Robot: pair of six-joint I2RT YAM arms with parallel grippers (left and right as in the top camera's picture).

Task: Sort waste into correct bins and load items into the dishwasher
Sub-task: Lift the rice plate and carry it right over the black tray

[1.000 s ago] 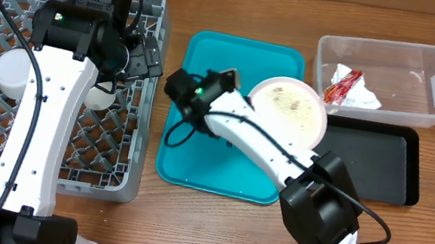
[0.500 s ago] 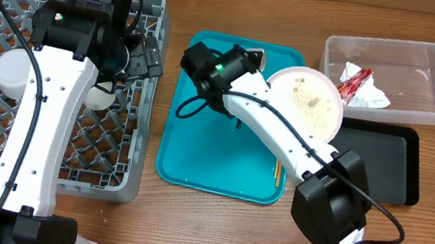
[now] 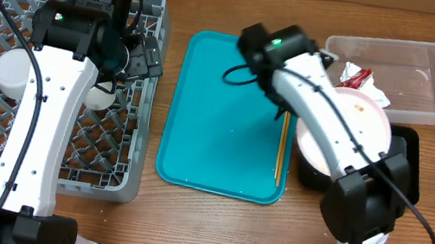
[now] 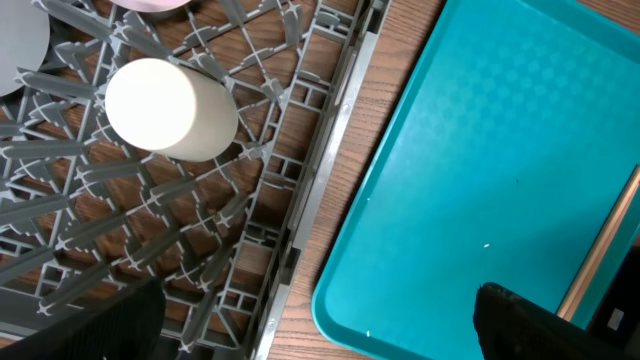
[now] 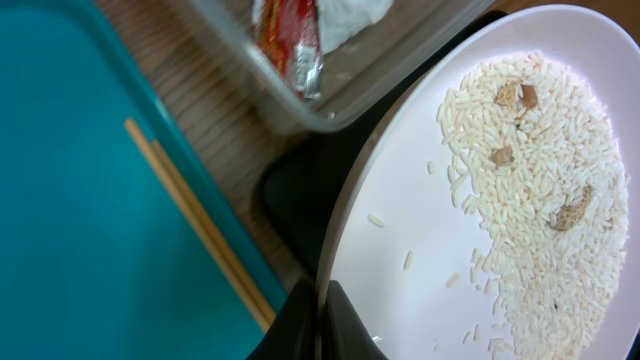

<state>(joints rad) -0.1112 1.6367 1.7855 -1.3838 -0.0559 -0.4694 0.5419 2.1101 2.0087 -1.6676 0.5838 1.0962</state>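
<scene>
My right gripper [image 5: 322, 310] is shut on the left rim of the large white plate [image 5: 420, 230], which carries a heap of rice grains [image 5: 545, 190] with a few brown bits. From overhead, the plate [image 3: 348, 125] hangs over the black tray [image 3: 404, 160]. A red wrapper [image 3: 356, 76] and a white tissue [image 3: 375, 96] lie in the clear tub [image 3: 423, 67]. My left gripper [image 4: 320, 340] stands open and empty over the right edge of the grey rack [image 4: 250, 200]. A white cup [image 4: 165, 108] stands upside down in the rack.
The teal tray [image 3: 227, 115] sits between rack and bins, with wooden chopsticks [image 3: 281, 154] along its right edge. A pinkish bowl [image 4: 150, 5] and another white dish [image 4: 20, 40] rest in the rack. My right arm crosses above the black tray.
My right gripper has carried the plate rightward off the teal tray to over the black tray, uncovering the chopsticks. The left arm has stayed still.
</scene>
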